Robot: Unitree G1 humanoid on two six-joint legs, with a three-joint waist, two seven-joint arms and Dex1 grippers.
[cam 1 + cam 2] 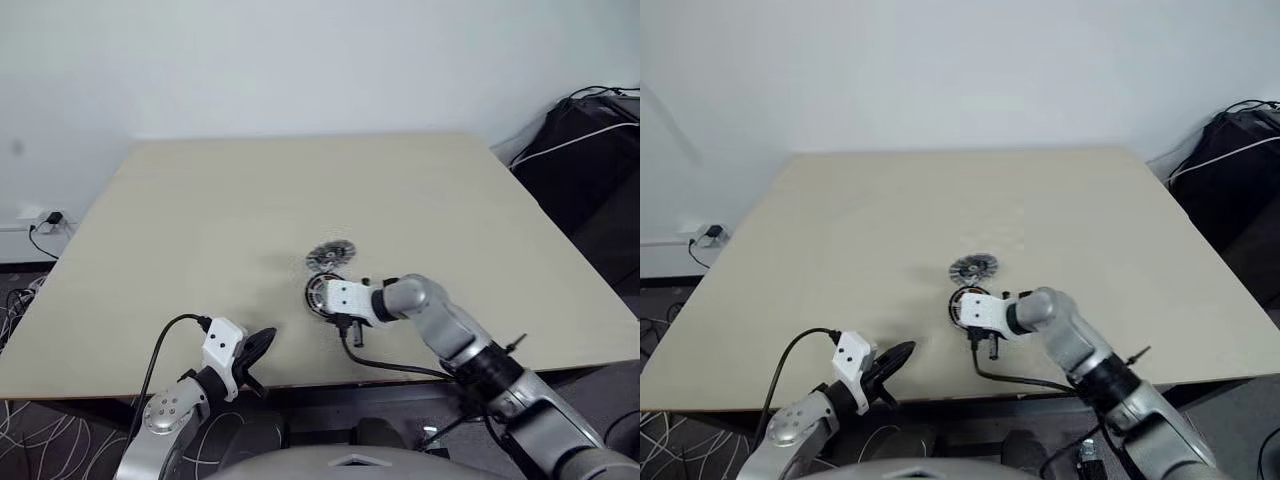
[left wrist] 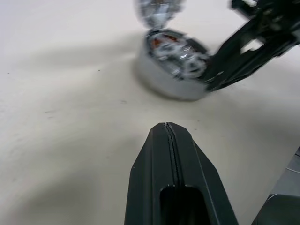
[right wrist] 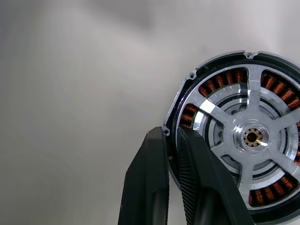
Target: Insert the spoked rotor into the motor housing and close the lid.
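The right claw (image 3: pixel 172 180) pinches the housing (image 3: pixel 243 140) rim with the rotor (image 3: pixel 253 137) seated; a slip could tip it. The left claw (image 2: pixel 171 154) is pressed together.

A plain lab or workshop room: a bare beige table (image 1: pixel 200 220) against a blank white wall (image 1: pixel 300 60), loose cables (image 1: pixel 30 440) and a wall socket (image 1: pixel 50 218) at floor level, dark equipment (image 1: pixel 590 150) beside the table.

The left gripper (image 1: pixel 262 347) rests low, its fingers (image 2: pixel 171 173) pressed together, pointing forward. The right arm bends inward, wrist turned down; the right gripper (image 3: pixel 172 140) pinches the housing (image 3: pixel 243 136) rim between near-closed fingertips.
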